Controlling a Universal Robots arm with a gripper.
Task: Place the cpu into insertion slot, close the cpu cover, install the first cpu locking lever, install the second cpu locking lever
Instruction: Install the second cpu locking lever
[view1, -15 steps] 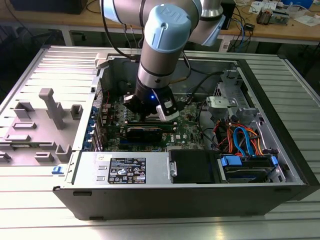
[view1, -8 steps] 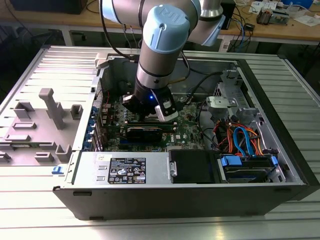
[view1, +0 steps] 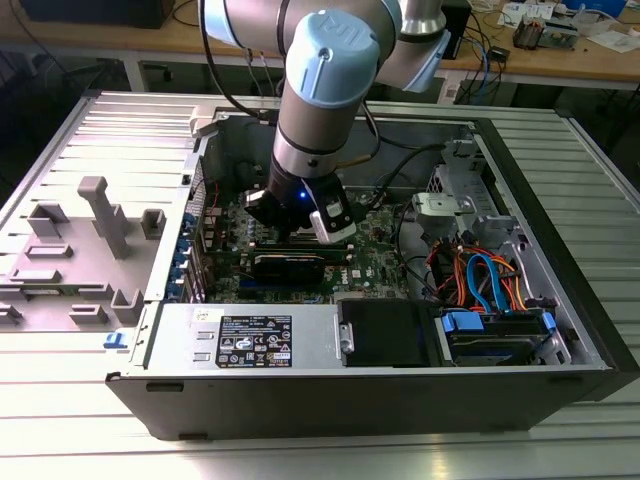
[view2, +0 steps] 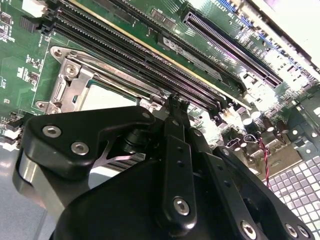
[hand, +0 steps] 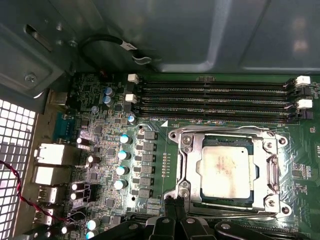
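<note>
The cpu (hand: 225, 169), a silver-grey square chip, lies flat in the insertion slot (hand: 181, 136) on the green board. The cpu cover (hand: 193, 165), a silver frame with a square window, lies down around the chip. My gripper (hand: 173, 202) is shut with nothing visible between its black fingers, and its tips sit just off one edge of the socket frame. In the second wrist view the gripper (view2: 176, 102) points at the same edge, with the cpu (view2: 107, 95) and slot frame (view2: 67, 82) partly hidden behind it. Whether the locking levers are latched I cannot tell.
Long black memory slots (hand: 215, 100) run beside the socket. Capacitors and rear ports (hand: 50, 155) stand on its other side. In the exterior view the arm's wrist (view1: 305, 190) hangs inside the open computer case (view1: 330, 400), with cables and drive bays (view1: 490, 290) at the exterior view's right.
</note>
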